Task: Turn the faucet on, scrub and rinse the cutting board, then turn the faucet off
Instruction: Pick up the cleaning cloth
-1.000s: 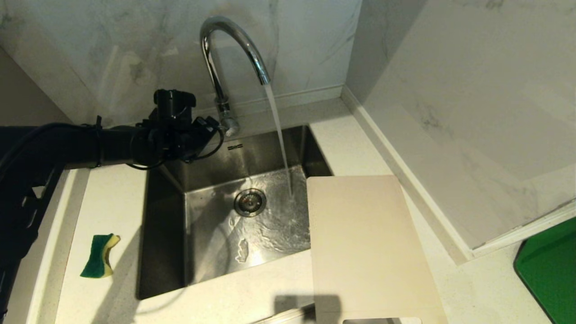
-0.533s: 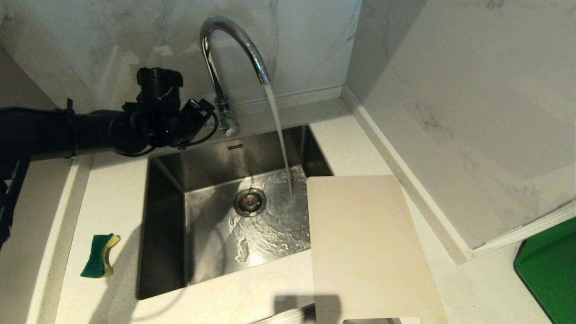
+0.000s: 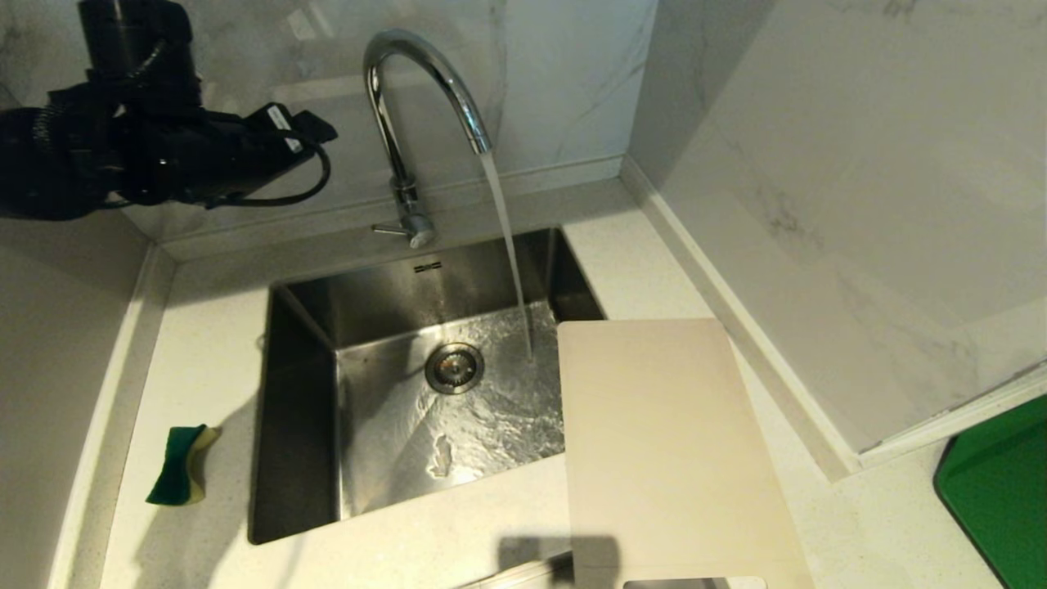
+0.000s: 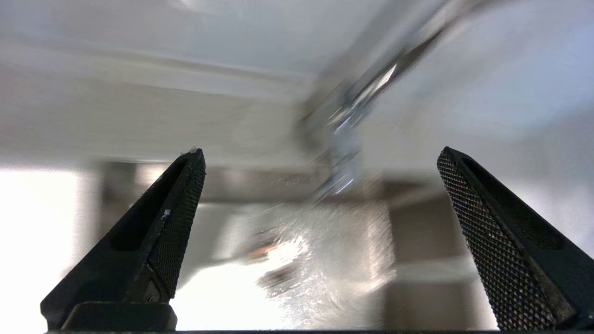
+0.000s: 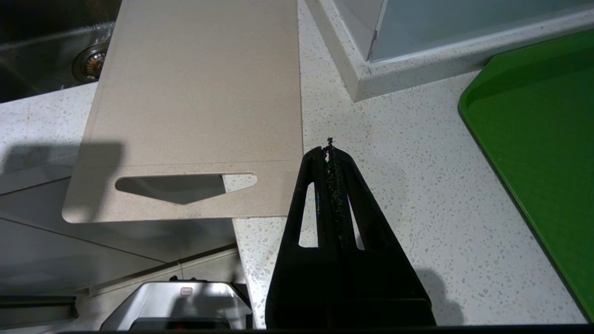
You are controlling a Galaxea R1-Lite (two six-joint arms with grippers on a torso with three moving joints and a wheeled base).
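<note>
The chrome faucet stands behind the sink with its thin side lever pointing left, and water streams from the spout into the basin. My left gripper hangs open and empty, high up and left of the faucet, clear of it. In the left wrist view this gripper faces the blurred faucet. The beige cutting board lies flat on the counter right of the sink, one end over the basin. My right gripper is shut and empty beside the cutting board, near its handle slot.
A green and yellow sponge lies on the counter left of the steel sink. A green tray sits at the far right, past a marble wall corner. Marble backsplash rises behind the faucet.
My left arm has lifted and drawn back to the left, away from the faucet's lever. Water keeps running. The board and the sponge have not moved.
</note>
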